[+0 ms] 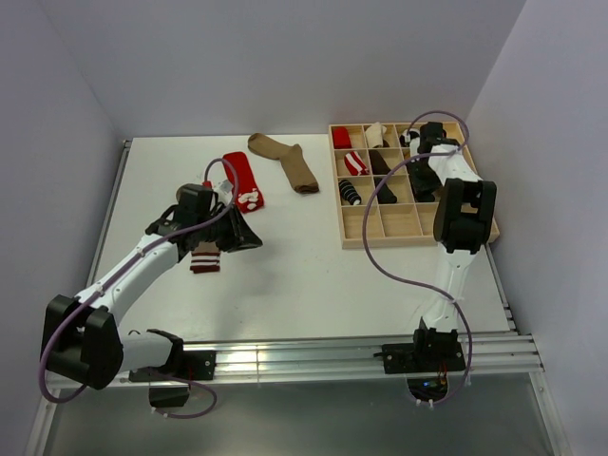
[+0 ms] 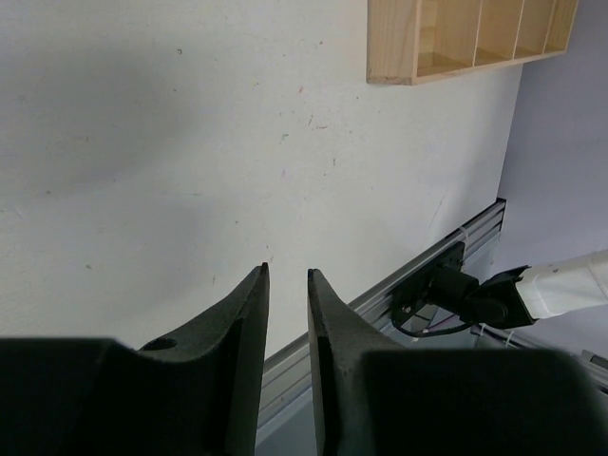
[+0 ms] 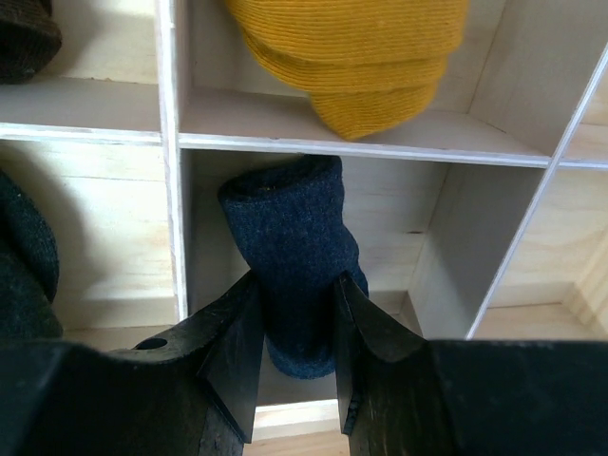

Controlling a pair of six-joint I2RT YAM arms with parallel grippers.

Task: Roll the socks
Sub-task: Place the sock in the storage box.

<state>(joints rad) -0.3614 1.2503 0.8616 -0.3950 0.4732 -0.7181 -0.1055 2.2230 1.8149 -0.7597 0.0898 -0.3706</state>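
Note:
A red sock with a white motif [image 1: 241,179] and a plain brown sock [image 1: 285,160] lie flat at the back of the table. A sock with a maroon-white striped cuff [image 1: 205,256] lies beside my left gripper [image 1: 249,237], mostly hidden by the arm. The left gripper [image 2: 288,270] hangs over bare table, its jaws a narrow gap apart with nothing between them. My right gripper [image 1: 421,142] reaches into the wooden tray [image 1: 380,237]. In the right wrist view this gripper [image 3: 296,277] is shut on a rolled navy sock [image 3: 290,218] standing in a compartment.
The tray's compartments hold several rolled socks, among them a red one [image 1: 342,136], a striped one [image 1: 354,163] and a yellow one [image 3: 351,57] just behind the navy one. Thin wooden dividers [image 3: 169,142] stand close round the right gripper. The tray's front row [image 2: 465,38] holds nothing.

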